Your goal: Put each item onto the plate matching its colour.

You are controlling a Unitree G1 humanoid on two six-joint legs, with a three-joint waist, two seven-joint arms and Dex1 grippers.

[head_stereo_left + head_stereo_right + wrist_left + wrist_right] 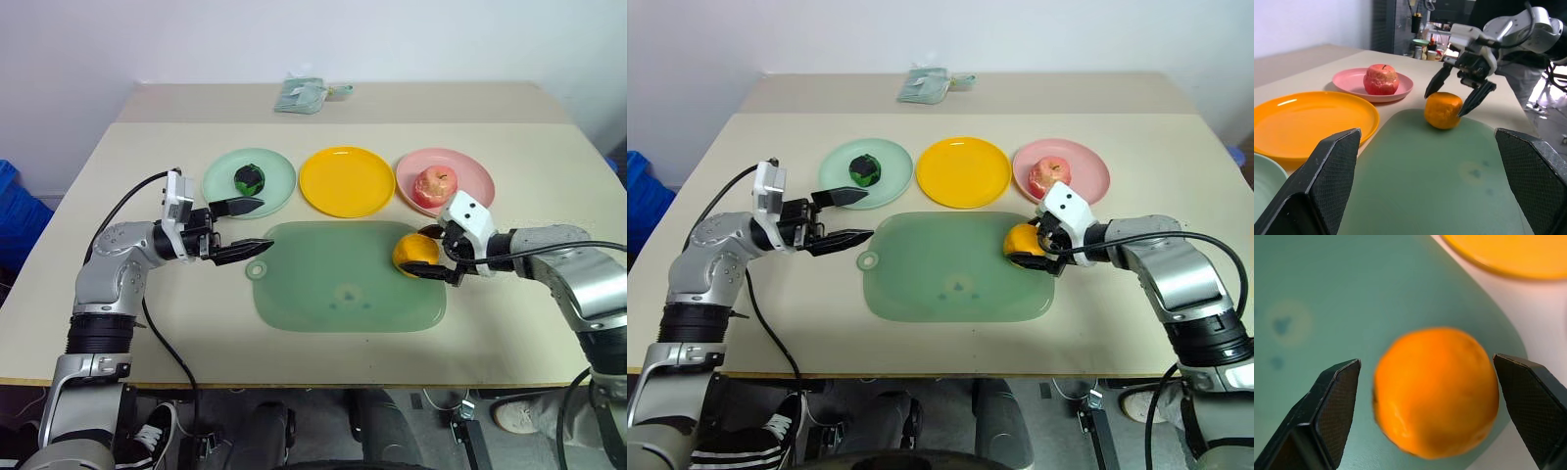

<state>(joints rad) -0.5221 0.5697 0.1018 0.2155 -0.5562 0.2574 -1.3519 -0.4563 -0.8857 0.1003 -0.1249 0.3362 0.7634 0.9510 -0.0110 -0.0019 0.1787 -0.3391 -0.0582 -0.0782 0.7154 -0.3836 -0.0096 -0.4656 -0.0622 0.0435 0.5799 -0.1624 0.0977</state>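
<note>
Beige tabletop point(549, 323) is carrying the green mat point(343, 284), where the orange point(413, 252) is sitting at the mat's edge between the spread, unclenched fingers of the right gripper point(438, 257). Apple point(434, 183) is resting on the pink plate point(476, 174) just beyond. Yellow plate point(346, 181) is lying bare. Left gripper point(247, 228) is hovering released beside the green ball point(249, 177) on the mint plate point(220, 176).

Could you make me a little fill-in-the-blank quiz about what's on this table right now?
1. The apple sits on the ____ plate.
2. The yellow-orange plate has ____ on it.
3. The orange rests on the green ____.
4. The right gripper has its open fingers on either side of the ____.

Missing words: pink; nothing; mat; orange
</note>
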